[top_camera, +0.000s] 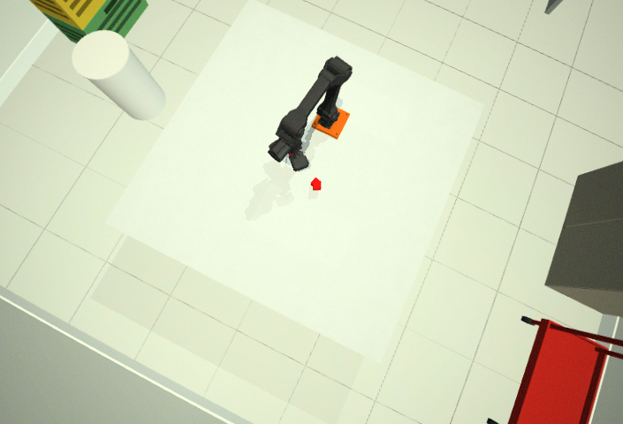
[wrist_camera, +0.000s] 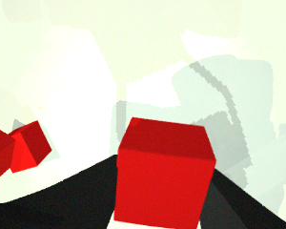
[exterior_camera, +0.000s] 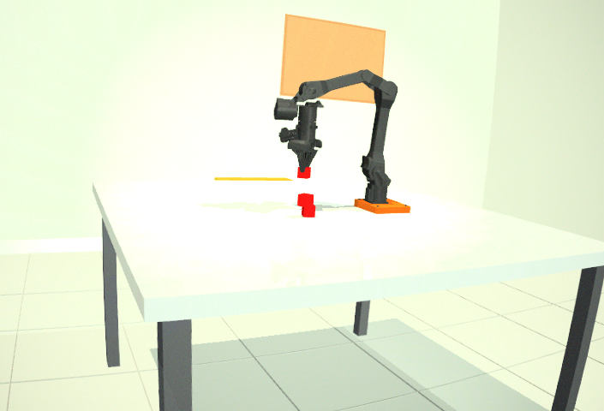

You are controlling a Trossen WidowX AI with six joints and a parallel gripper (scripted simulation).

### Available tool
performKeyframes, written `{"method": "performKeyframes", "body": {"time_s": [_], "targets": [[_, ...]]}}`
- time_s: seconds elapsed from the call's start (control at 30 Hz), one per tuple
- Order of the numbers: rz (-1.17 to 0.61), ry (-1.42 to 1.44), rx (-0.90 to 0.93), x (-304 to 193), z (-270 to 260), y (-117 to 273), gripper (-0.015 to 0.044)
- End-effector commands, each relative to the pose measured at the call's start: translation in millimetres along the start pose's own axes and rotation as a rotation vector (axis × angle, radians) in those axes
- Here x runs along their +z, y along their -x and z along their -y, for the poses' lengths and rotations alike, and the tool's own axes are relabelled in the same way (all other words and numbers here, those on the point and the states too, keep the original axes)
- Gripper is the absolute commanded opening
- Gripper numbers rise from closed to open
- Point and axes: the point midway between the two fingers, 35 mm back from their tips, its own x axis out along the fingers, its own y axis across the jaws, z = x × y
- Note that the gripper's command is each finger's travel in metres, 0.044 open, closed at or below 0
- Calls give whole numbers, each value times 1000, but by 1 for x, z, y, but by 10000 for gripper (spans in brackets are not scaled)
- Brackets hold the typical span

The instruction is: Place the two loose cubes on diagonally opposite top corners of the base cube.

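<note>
Carrying the second loose cube is the step in hand, judging by how things are lying. Starting at the left of the wrist view, two red shapes (wrist_camera: pixel 25 148) are showing near the edge, well apart from the load; they are belonging to the stack, though which is which I cannot tell there. Moving to the middle, the held cube (wrist_camera: pixel 164 175) is sitting level between the dark fingers, which are standing at a narrow-to-middling spread and gripping it on its two sides. In the exterior view the tool (exterior_camera: pixel 304 165) is pointing straight down and hanging the held cube high above the table (exterior_camera: pixel 263 271), touching nothing else. Just below it and a little to the right, the placed cube (exterior_camera: pixel 305 199) is resting on the base cube (exterior_camera: pixel 308 211), offset towards one side, so one corner is looking capped already. Farther right, the arm is rising from its orange mount (exterior_camera: pixel 382 206), well apart from the stack. The next move is calling for a shift across until the held cube is sitting over the free, diagonally opposite corner, then a slow, level descent. Care is being needed to keep its centre over the base cube, to leave a slim gap beside the placed cube, and to avoid nudging either one. Only once it is resting flat is opening the fingers and lifting away making sense.
</note>
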Motion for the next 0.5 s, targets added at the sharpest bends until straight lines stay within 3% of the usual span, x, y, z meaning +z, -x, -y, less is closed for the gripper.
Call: {"method": "performKeyframes", "body": {"time_s": [0.0,0.47], "targets": [[1,6,8,0,-1,6,105],[-4,89,7,-4,-7,12,105]]}}
